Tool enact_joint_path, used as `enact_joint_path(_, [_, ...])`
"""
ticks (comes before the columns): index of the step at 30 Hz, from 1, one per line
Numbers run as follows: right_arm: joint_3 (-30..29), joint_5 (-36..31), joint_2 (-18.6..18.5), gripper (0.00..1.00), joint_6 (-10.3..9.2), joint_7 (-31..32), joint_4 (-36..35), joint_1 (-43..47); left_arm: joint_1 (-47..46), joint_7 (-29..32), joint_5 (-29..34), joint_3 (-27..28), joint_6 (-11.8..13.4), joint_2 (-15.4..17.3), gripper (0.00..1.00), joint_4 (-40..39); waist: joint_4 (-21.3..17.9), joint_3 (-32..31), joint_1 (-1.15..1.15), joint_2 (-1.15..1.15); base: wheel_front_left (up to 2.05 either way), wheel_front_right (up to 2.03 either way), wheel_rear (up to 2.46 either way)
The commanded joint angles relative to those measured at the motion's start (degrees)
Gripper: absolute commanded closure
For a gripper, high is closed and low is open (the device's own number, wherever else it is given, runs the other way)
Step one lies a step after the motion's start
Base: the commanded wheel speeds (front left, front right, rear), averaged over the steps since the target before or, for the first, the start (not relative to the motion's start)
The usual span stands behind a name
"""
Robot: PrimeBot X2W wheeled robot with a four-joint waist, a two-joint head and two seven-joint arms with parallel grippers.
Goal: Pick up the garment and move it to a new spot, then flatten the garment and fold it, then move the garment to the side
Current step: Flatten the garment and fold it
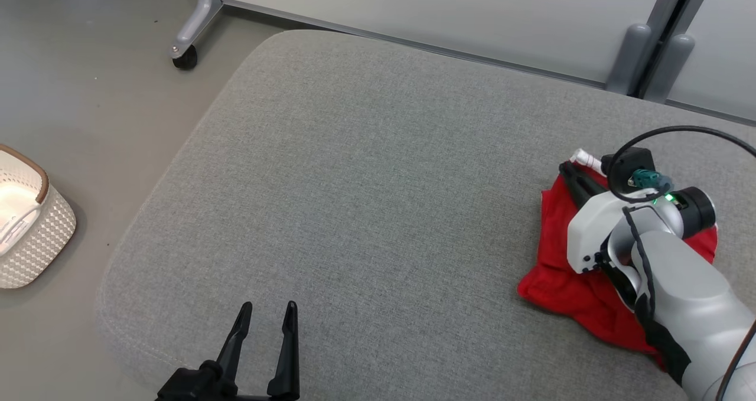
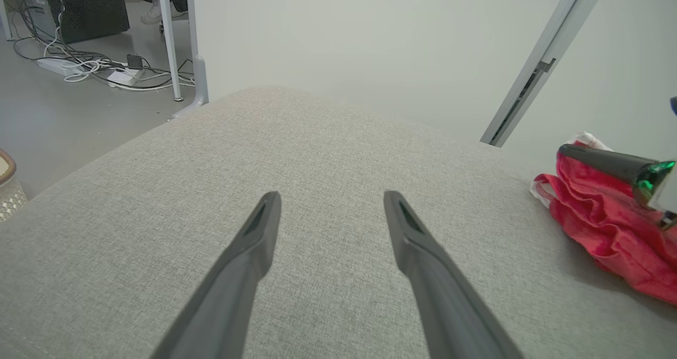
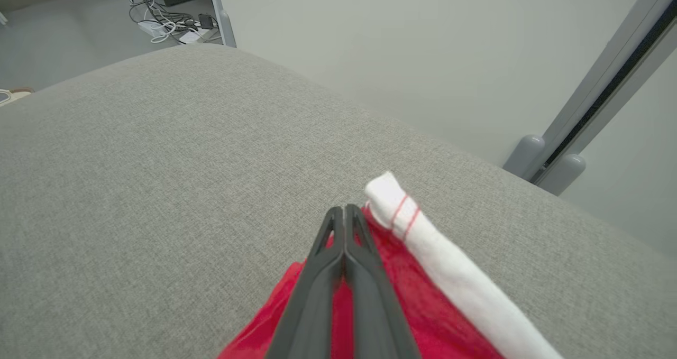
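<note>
A red garment (image 1: 561,289) with a white band (image 3: 439,253) lies bunched at the right side of the grey cushioned surface (image 1: 354,182). My right gripper (image 1: 566,168) rests on top of it, fingers pressed shut together with nothing visible between them; its tips (image 3: 345,210) sit at the garment's far edge, beside the white band. The arm hides the middle of the cloth. My left gripper (image 1: 269,309) hovers open near the front edge, well to the left of the garment (image 2: 608,221), with bare cushion between its fingers (image 2: 264,227).
A white woven basket (image 1: 23,218) stands on the floor to the left. A wheeled metal leg (image 1: 185,58) is at the back left, with cables (image 2: 106,68) on the floor behind it. A pale wall with grey posts (image 1: 632,58) runs behind the cushion.
</note>
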Motion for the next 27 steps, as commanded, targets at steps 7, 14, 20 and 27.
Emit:
enact_joint_path(7, [-0.1, -1.1, -3.2, 1.0, 0.01, -0.9, 1.8, -3.4, -0.4, -0.3, -0.4, -1.2, 0.0, 0.2, 0.0, 0.0, 1.1, 1.5, 0.0, 0.0, 0.0, 0.0, 0.0])
enact_joint_path(14, [-2.0, -0.4, -3.3, 1.0, 0.01, -1.7, -0.6, -2.6, -0.2, -0.3, 0.1, 0.3, 0.4, 0.2, 0.0, 0.3, -0.6, 0.1, 0.0, 0.0, 0.0, 0.0, 0.0])
enact_joint_path(20, [-6.5, -1.3, -3.3, 0.0, 0.01, -1.6, -12.3, 4.6, 1.1, -0.3, 1.8, 3.6, -0.2, 0.2, 0.0, 0.4, -6.3, -4.7, 0.0, 0.0, 0.0, 0.0, 0.0])
enact_joint_path(27, [-11.4, -4.4, -2.2, 0.0, 0.01, -1.6, -26.6, 18.8, 4.0, -0.3, 3.9, 8.8, -1.5, 0.2, 0.0, 0.3, -16.1, -10.4, 0.0, 0.0, 0.0, 0.0, 0.0])
